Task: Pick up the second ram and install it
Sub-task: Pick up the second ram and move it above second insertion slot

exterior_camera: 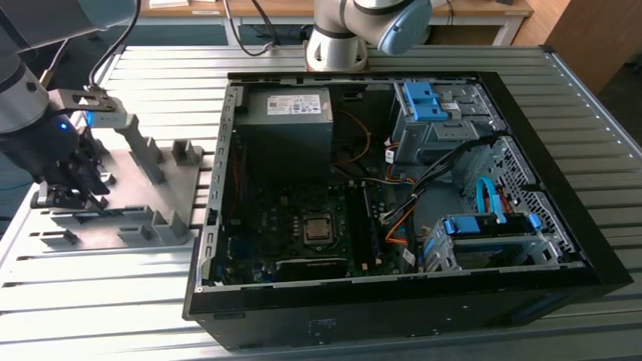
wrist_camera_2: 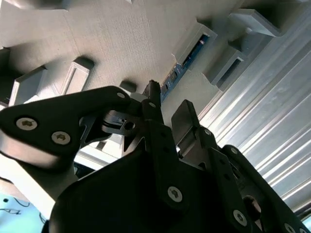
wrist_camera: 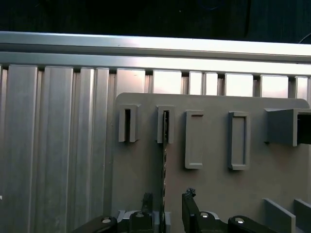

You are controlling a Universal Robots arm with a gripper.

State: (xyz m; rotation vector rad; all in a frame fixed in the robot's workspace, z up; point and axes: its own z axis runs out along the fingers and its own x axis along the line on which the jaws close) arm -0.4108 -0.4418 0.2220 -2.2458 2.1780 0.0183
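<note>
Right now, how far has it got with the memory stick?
Done: the gripper is down at the grey fixture plate. In hand: its open fingers straddle the second ram, standing on edge, not gripped. Left: lifting it and fitting it in the computer.

This looks like a robot lab or workshop. An open computer case [exterior_camera: 561,248] lies on a ribbed metal table [exterior_camera: 90,301]. A robot arm's base [exterior_camera: 336,47] stands at twelve o'clock, with a wooden desk [exterior_camera: 482,11] behind it.
</note>
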